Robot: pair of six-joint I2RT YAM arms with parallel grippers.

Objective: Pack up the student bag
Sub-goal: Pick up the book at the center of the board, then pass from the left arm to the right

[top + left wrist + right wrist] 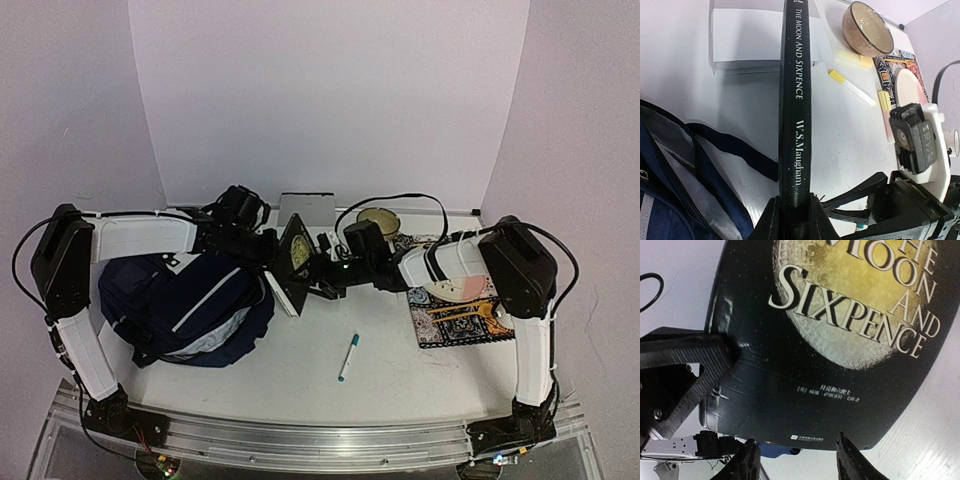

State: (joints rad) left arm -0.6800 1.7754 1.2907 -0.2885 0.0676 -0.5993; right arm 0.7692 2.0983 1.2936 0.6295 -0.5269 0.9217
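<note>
Your left gripper [793,207] had its jaws pinching the Moon and Sixpence paperback [795,100] only at the foot of its spine. The long body standing out beyond them could have swung or slipped on the way to the student bag [670,200], which lay on the worktop just left of those jaws, and a corner could have snagged the dark strap [735,150] lying between. The right wrist view showed your right gripper [795,440] with its jaws spread at the cover's lower edge, gripping nothing, while only the left wrist view showed the bag's zip edge and pale lining.
</note>
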